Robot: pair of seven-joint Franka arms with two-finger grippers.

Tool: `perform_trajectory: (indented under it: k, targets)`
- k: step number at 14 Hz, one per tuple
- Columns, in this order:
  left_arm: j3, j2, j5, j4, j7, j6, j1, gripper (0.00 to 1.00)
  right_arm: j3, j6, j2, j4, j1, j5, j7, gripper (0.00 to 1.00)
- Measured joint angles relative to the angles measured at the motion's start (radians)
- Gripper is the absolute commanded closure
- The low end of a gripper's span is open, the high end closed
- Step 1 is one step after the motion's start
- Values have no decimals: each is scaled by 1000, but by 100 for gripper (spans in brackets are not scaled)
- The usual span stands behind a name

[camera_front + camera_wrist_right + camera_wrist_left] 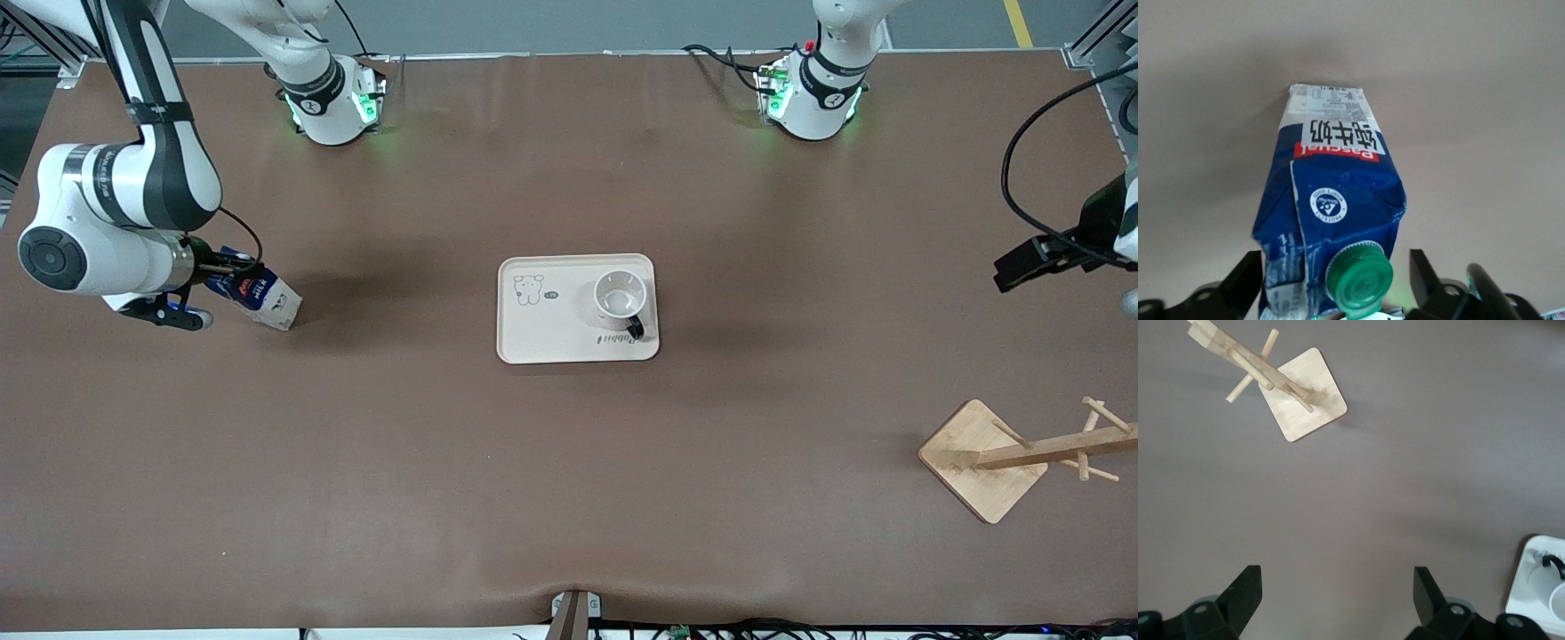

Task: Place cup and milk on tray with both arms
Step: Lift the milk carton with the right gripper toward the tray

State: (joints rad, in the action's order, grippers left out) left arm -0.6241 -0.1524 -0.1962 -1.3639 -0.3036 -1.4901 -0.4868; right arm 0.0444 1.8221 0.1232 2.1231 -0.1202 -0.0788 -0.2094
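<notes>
Wooden rack on brown table; left claw wide above it, right claw wide astride the upright milk.

Right arm bent low at its own end of the tabletop, wrist angled down, right gripper down near the surface with jaws spread wide either side of the upright milk, fingers not yet pressed to its sides. Left arm moving at its own end, left gripper up in the air, pointing down, jaws fully apart and holding nothing.
</notes>
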Motion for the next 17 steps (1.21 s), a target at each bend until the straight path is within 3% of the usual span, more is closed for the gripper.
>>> perform_trajectory:
  k: [1, 4, 7, 9, 12, 17]
  targets:
    - [41, 27, 21, -1, 32, 12, 26, 0, -1, 7, -6, 7, -4, 0, -2, 100]
    - [265, 103, 102, -28, 168, 28, 166, 0, -2, 10, -21, 19, -11, 0, -8, 100]
    - [432, 156, 145, -74, 250, 29, 276, 0, 1, 4, -30, 13, -11, 0, -10, 100]
    - [485, 178, 146, -97, 255, 29, 339, 0, 11, -58, -40, -39, 2, 13, -10, 100]
    - [581, 200, 146, -132, 255, 29, 446, 0, 19, -168, -48, -196, 96, 129, -26, 100]
    - [605, 228, 146, -146, 255, 31, 457, 0, 29, -229, 7, -407, 318, 198, -225, 100]
